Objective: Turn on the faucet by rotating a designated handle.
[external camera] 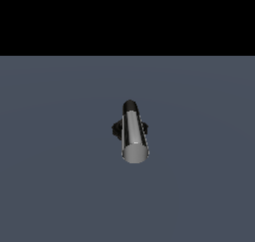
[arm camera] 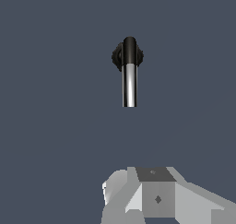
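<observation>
Approach step judged: faucet sits mid-surface, handle untouched, pointed toward the exterior camera. Gripper body is seen well apart; jaws hidden, state cannot be told. Next: side contact near the free end needed.

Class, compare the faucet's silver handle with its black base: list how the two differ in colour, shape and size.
Colour: the handle is shiny silver-grey with a black end, while the base is wholly black.
Shape: the handle is a straight cylindrical bar; the base is round.
Size: the handle runs longer than the base is wide, hiding most of it in the exterior view.
Shared: both belong to one small fixture on the grey floor.
</observation>
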`<state>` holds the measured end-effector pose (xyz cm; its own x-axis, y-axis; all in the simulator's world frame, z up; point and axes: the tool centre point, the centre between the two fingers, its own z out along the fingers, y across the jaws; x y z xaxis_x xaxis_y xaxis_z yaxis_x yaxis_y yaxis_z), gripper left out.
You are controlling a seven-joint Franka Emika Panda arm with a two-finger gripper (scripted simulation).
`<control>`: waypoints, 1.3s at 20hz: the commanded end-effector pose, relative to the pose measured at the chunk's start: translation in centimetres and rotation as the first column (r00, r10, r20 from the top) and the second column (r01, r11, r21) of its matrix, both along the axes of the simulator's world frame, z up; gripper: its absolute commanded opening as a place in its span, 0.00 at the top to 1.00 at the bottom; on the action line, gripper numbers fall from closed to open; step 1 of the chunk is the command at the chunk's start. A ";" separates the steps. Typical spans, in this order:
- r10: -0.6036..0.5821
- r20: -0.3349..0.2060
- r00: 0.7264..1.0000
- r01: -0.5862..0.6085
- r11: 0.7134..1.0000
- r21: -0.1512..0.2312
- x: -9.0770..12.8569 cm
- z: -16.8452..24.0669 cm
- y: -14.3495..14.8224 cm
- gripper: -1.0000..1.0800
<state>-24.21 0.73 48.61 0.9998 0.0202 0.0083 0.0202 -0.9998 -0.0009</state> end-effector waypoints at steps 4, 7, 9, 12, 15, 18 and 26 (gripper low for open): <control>0.000 0.000 1.000 0.000 1.000 0.000 0.0 -0.2 0.1 1.00; -0.002 0.000 1.000 0.002 1.000 0.000 0.1 -0.9 0.1 1.00; -0.003 0.000 1.000 0.003 1.000 0.000 0.2 -1.5 0.3 1.00; -0.006 -0.001 1.000 0.006 1.000 0.000 0.4 -2.9 0.5 1.00; -0.010 -0.001 1.000 0.010 1.000 0.000 0.6 -4.7 0.8 1.00; -0.015 -0.002 1.000 0.015 1.000 0.000 0.9 -6.9 1.2 1.00; -0.030 -0.003 1.000 0.030 1.000 -0.001 1.9 -13.9 2.4 1.00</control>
